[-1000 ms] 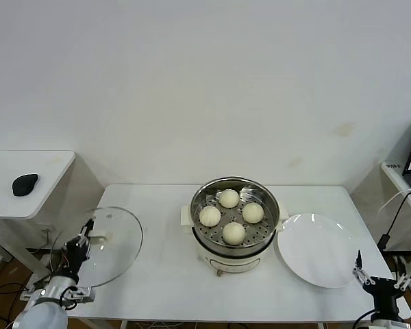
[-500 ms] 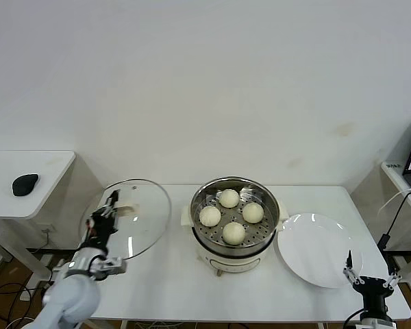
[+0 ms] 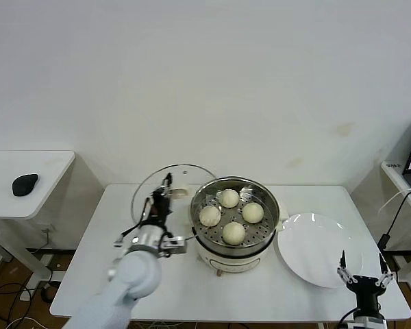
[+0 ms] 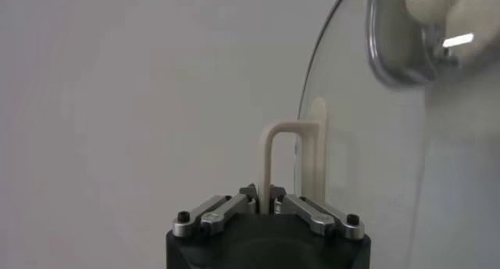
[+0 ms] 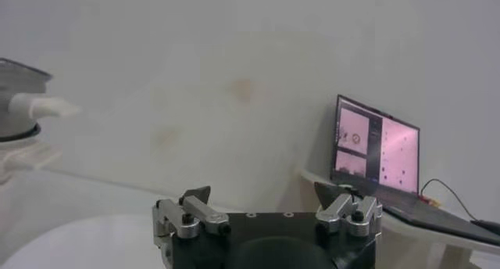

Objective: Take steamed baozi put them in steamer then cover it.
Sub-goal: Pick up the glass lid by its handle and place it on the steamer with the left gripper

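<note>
I saw the long white table (image 3: 171,288) w/ the round shiny steel steamer (image 3: 234,218) sitting in the middle, cream-white base under it. Four small round cream-white steamed baozi (image 3: 233,233) sat inside on the tray w/ holes, none touching. A flat round white plate (image 3: 316,249) lay just beside the steamer on the robot's right side, nothing on it.

The round clear glass cover (image 3: 163,190) w/ metal rim was up in the air, roughly level, just beside the steamer on its left side, not over the pot. My left gripper (image 3: 166,182) was shut tight on the cover's cream-white bar handle (image 4: 275,163); in the left wrist view both fingers (image 4: 303,207) pinched the bar.

My right gripper (image 3: 360,268) hung low at the table's front right corner, near the plate, fingers spread wide, holding nothing. A laptop (image 5: 373,155) w/ lit screen stood off to the right. A small black mouse (image 3: 25,184) lay on the side table (image 3: 48,164) at left.
</note>
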`<state>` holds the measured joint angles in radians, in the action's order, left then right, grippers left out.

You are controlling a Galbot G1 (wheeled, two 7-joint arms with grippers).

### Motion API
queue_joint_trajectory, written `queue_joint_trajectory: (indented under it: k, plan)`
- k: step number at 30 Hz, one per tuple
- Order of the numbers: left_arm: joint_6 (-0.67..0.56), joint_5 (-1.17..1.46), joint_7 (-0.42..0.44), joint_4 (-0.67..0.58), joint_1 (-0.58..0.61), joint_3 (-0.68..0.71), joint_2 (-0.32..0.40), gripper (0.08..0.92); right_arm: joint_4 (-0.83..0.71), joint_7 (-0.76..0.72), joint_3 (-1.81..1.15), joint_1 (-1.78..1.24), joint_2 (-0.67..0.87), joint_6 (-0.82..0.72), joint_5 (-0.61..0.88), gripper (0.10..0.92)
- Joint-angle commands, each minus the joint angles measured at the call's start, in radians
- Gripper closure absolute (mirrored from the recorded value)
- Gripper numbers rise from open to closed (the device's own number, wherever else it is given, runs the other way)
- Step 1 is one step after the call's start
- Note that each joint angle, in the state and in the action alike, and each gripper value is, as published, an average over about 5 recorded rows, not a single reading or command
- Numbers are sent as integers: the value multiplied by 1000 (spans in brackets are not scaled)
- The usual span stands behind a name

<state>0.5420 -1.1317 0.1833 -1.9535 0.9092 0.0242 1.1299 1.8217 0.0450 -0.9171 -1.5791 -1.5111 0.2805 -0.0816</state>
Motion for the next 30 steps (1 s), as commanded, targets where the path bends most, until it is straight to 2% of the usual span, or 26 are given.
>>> queue_joint_trajectory:
  k: [1,14,30]
  plan:
    - [62,-212,162,93,-151,172,169,849,-14,1,15,6,-5,5,-24,203]
    - [63,-253,169,225,-161,197,312,849,-18,0,26,11,-1,4,-31,203]
    - [61,-263,164,304,-159,213,353,849,-27,4,25,14,1,8,-27,203]
